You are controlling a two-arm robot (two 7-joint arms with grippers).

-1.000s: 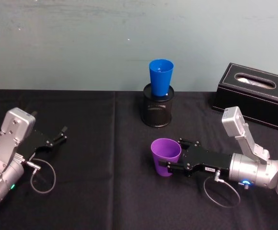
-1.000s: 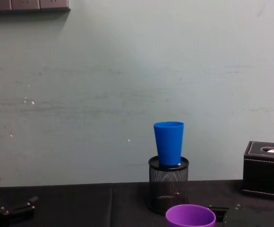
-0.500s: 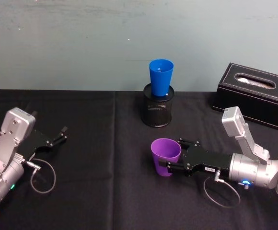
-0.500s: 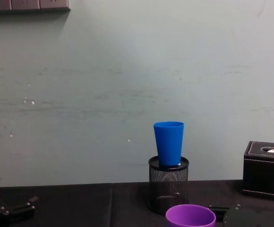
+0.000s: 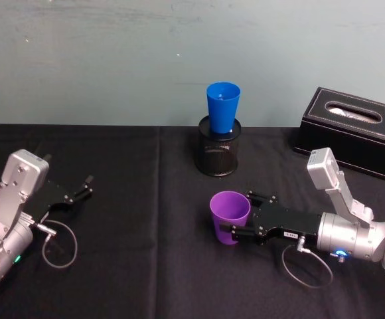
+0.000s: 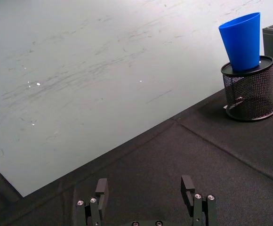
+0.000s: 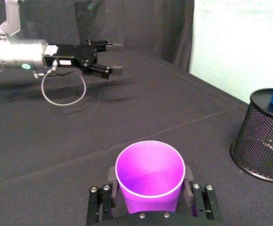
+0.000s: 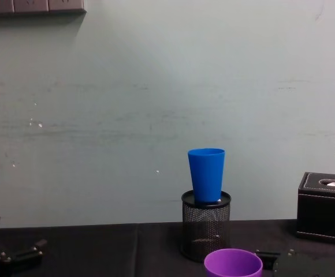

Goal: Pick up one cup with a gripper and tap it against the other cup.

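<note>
Since a second ago the right gripper has opened very slightly around the purple cup; nothing else has shifted. It stands upright, mouth up and with nothing inside, loosely between the two black fingers of the right gripper, which reach around its lower sides from the right. In the right wrist view the purple cup sits directly in front of the right gripper, a finger beside either flank.

Ahead of that gripper and well apart from it, the blue cup stands upright with its base resting on top of the black wire-mesh pen holder, its rim well above the holder's edge. The blue cup's interior looks bare. To the gripper's right, near the wall, lies a black tissue box with white tissue in its slot.

Far off to the purple cup's left, the left gripper rests low over the black tablecloth, fingers spread apart and holding nothing.
</note>
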